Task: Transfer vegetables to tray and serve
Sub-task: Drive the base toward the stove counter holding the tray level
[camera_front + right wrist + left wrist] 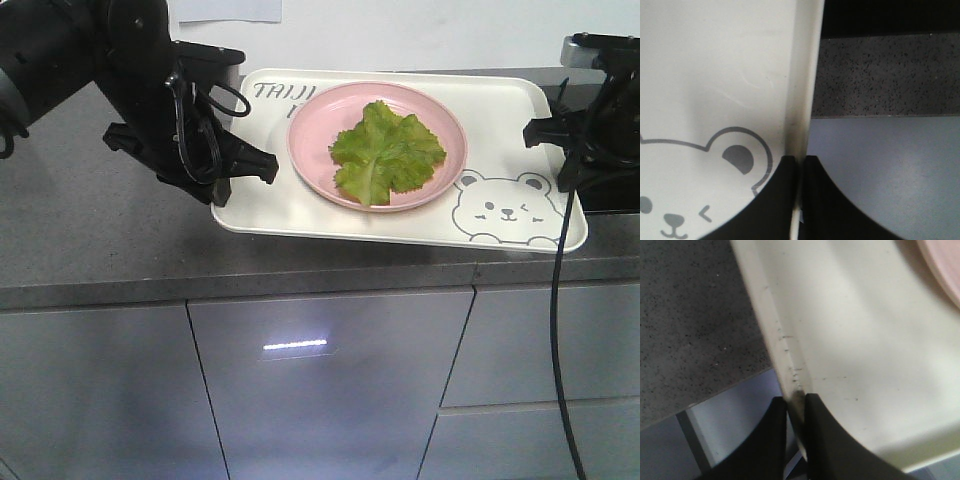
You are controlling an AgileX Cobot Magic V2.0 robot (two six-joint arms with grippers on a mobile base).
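**Tray pinched at both short edges, lettuce riding in the middle**

The vegetables [388,152] lie heaped on a pink plate [300,150], which sits on the upper middle of the tray [270,195]. The transfer itself looks finished, and what remains is the serving.

The left end effector [238,170] is clamped on the tray's left rim. In the left wrist view its two dark fingers [820,440] are closed over the thin lip. The right end effector [542,130] is closed on the opposite rim in the same way, just beside the printed bear face [700,200].

Gripping at opposite ends makes sense. It spreads the load, keeps the tray level so the plate does not slide, and leaves the food untouched.

A shadow under the tray's near edge suggests it is raised off the grey tabletop [100,235], though I cannot be sure. The rim is narrow and smooth — if the arms fall out of step the tray could tilt or twist out of a pinch, so both should travel together and slowly.
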